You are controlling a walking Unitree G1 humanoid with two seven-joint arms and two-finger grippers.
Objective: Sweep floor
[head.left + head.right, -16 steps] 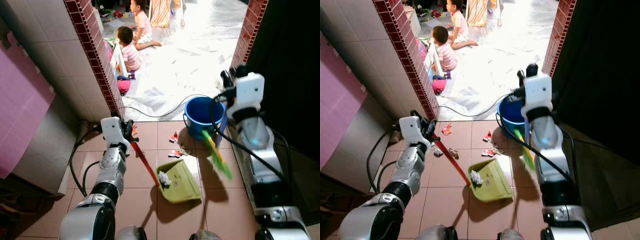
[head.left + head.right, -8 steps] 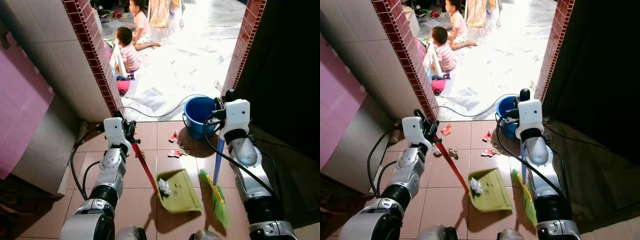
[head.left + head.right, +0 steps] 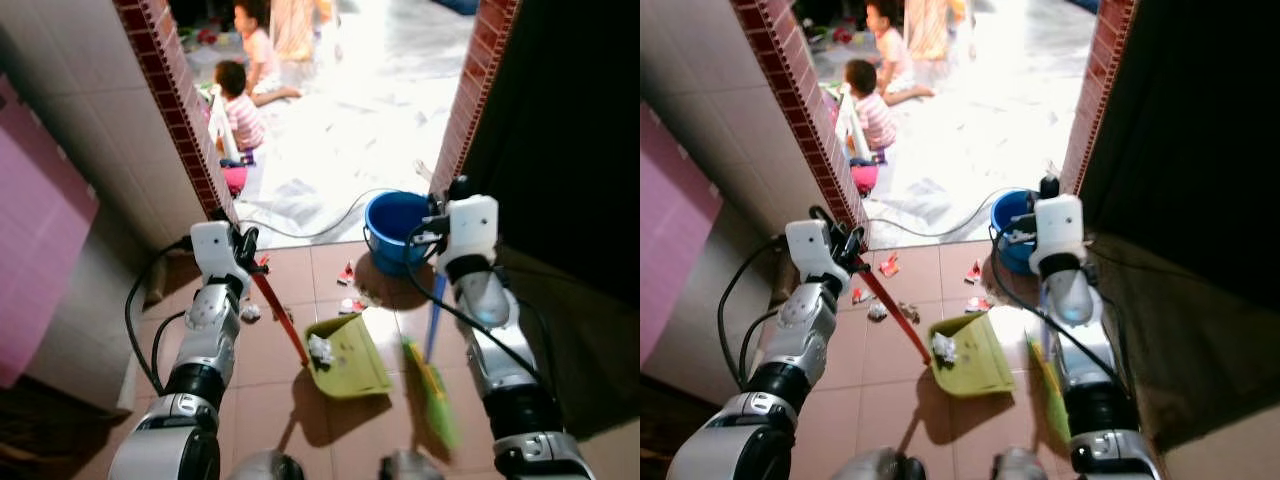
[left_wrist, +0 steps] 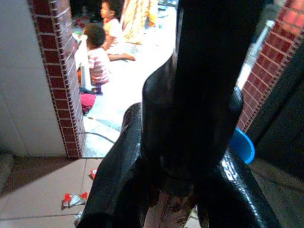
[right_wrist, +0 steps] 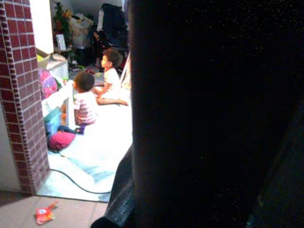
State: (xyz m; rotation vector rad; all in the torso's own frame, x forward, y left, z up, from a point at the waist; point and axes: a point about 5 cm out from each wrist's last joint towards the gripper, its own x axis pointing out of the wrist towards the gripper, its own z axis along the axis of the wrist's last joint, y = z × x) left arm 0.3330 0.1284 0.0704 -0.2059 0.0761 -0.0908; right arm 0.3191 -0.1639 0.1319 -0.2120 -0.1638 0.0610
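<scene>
Your green-bristled broom (image 3: pixel 432 385) rests on the tiled floor (image 3: pixel 262 400) below the right end effector (image 3: pixel 440 232), which grips its blue handle. Your left end effector (image 3: pixel 240 252) clamps the red handle of the green dustpan (image 3: pixel 348 355), holding crumpled litter (image 3: pixel 319 348). Blue bucket (image 3: pixel 393 226) just beyond; no writing is readable.

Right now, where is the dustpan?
In the left eye view the green dustpan lies on the brown floor tiles between the arms, its red handle held by the left gripper, with the blue bucket beyond it.
</scene>
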